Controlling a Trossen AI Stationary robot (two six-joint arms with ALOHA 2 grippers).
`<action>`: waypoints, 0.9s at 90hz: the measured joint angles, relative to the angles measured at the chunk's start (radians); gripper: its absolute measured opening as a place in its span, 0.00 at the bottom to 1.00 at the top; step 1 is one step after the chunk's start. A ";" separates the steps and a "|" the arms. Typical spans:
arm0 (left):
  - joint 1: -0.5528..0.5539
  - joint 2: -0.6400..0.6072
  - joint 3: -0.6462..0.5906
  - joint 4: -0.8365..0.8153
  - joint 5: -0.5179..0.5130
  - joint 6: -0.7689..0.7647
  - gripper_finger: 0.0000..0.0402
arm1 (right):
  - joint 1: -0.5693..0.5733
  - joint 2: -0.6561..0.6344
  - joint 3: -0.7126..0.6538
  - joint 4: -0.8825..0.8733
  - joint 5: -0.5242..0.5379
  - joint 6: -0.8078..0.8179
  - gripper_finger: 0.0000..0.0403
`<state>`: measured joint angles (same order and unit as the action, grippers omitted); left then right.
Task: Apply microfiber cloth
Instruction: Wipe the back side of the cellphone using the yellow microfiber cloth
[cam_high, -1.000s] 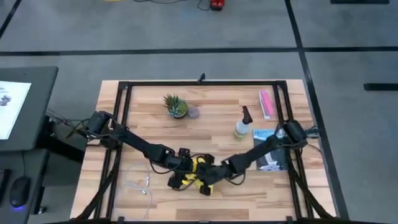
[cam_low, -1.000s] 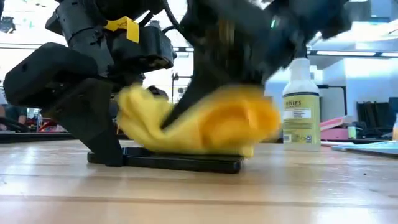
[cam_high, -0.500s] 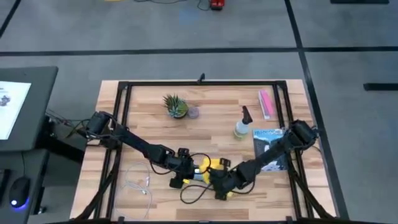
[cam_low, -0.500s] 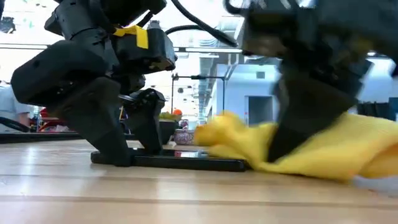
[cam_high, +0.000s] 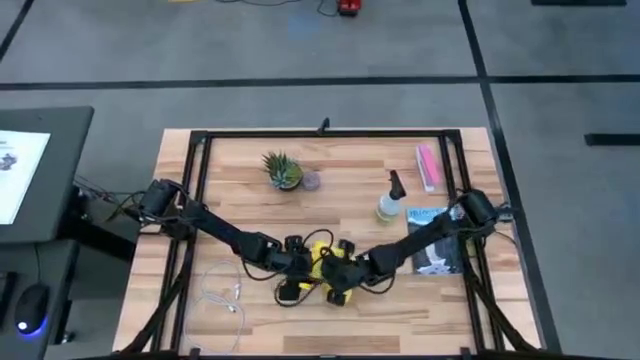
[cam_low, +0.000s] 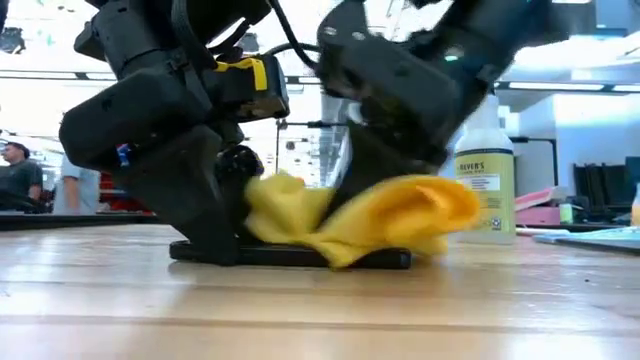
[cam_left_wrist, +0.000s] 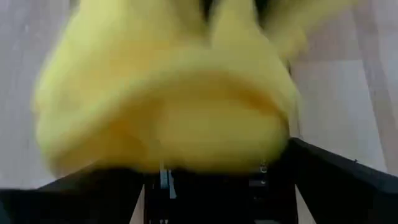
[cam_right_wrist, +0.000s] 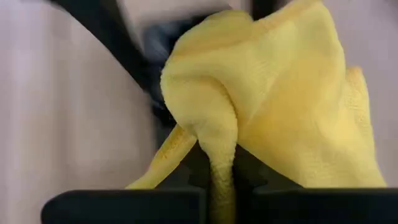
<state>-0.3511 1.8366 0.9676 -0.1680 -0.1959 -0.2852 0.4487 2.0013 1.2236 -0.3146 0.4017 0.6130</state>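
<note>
My two arms reached in from the table's sides and met low at its front middle. My right gripper (cam_low: 345, 205) pinched the microfiber cloth (cam_low: 390, 215) tight (fingers closed on a fold), while my left gripper (cam_low: 215, 225) stood pressed down just beside it

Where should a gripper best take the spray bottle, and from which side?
Probably around the narrow neck of the spray bottle, descending from above: it stands upright near the table's right side, and the neck is slimmer than its labelled body.
</note>
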 joint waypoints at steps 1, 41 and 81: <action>0.000 0.000 0.000 0.000 0.000 0.000 0.86 | 0.007 -0.004 0.000 -0.026 0.010 0.012 0.02; 0.001 -0.065 -0.002 0.005 0.107 -0.084 0.82 | 0.261 -0.148 -0.007 -0.648 0.072 0.386 0.15; 0.001 -0.106 0.003 0.009 0.172 -0.147 0.66 | 0.310 -0.148 -0.005 -0.302 0.286 0.310 0.28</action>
<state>-0.3504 1.7302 0.9702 -0.1594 -0.0235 -0.4323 0.7590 1.8538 1.2182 -0.6169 0.6877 0.9231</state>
